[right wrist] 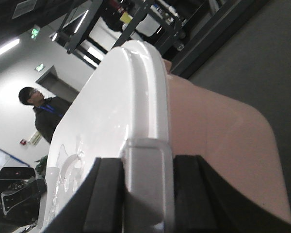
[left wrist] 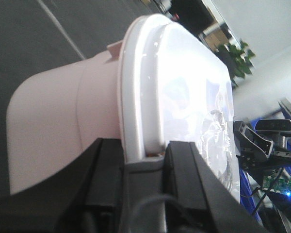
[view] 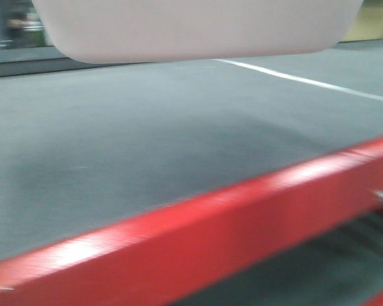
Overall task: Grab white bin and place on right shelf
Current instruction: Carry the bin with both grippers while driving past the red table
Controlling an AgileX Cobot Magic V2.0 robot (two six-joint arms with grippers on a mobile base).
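Front view low, looking under the white bin (view: pixel 198 29), both wrist views close along its opposite rims

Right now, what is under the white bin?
Below the white bin: dark grey surface with a white line, red rail nearer the camera. The bin hides what lies behind it.

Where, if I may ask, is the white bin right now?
The white bin is gripped at its rim by the left end effector and right end effector, at the front view's top above the grey surface.
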